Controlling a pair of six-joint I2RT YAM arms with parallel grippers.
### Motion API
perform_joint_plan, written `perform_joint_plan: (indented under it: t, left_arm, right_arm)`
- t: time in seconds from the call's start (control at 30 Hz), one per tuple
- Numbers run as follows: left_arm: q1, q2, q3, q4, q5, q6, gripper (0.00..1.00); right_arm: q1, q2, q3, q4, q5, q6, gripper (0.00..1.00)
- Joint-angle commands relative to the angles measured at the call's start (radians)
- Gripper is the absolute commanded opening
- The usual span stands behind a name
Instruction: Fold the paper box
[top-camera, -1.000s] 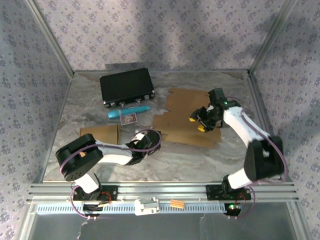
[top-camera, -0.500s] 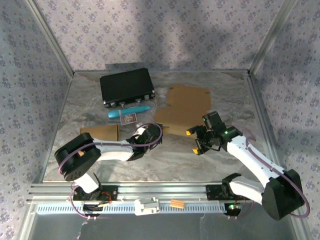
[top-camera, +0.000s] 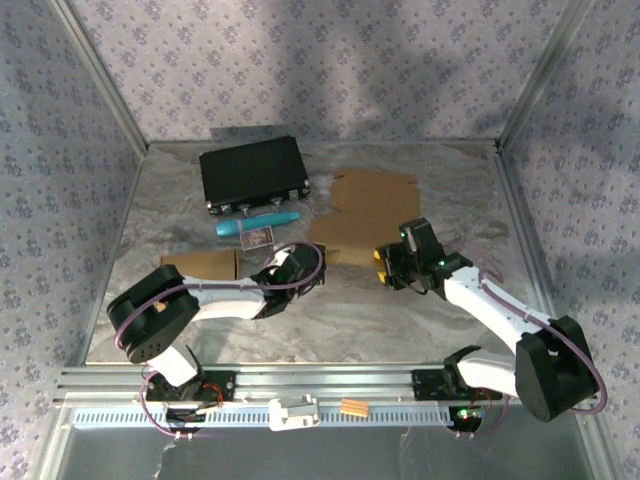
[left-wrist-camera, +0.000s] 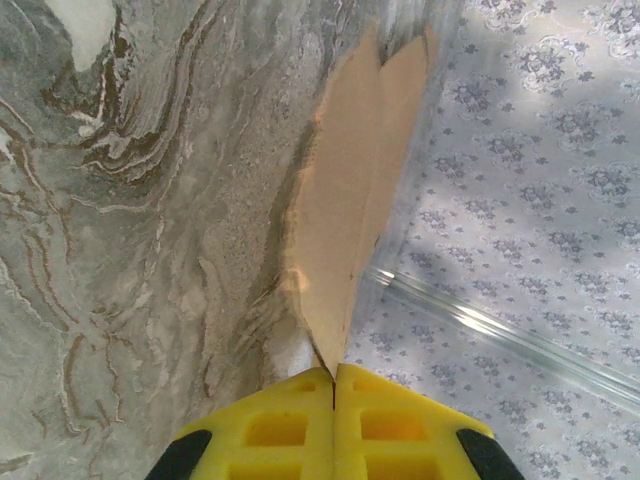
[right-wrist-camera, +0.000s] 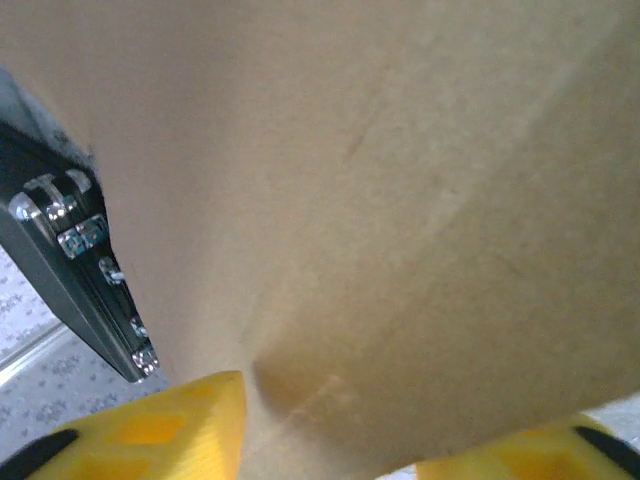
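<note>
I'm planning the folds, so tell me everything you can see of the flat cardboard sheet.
The cardboard sheet is plain brown, unfolded, with notched flaps and faint creases. It lies on the marbled table, right of centre, apart from the black case. The left hand is shut on its raised near-left edge; the right hand, fingers apart, sits over its near-right edge.

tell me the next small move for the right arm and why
Probably close the right gripper: its jaws stand apart with the paper box sheet between them, so gripping would secure it for a fold.
</note>
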Motion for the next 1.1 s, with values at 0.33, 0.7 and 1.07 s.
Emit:
perform_joint_plan:
  t: [0.33, 0.7, 1.07]
  left_arm:
    - [0.033, -0.057, 0.040, -0.038, 0.073, -0.046, 0.02]
    - [0.258, -0.297, 0.308, -0.552, 0.396, 0.521, 0.52]
    - [0.469, -0.473, 0.490, -0.988, 0.426, 0.878, 0.56]
  right_arm:
    - [-0.042, 0.010, 0.167, -0.072, 0.077, -0.137, 0.04]
    - [-0.149, 0.098, 0.614, -0.317, 0.042, -0.398, 0.00]
    - [-0.179, 0.115, 1.099, -0.868, -0.055, -0.290, 0.00]
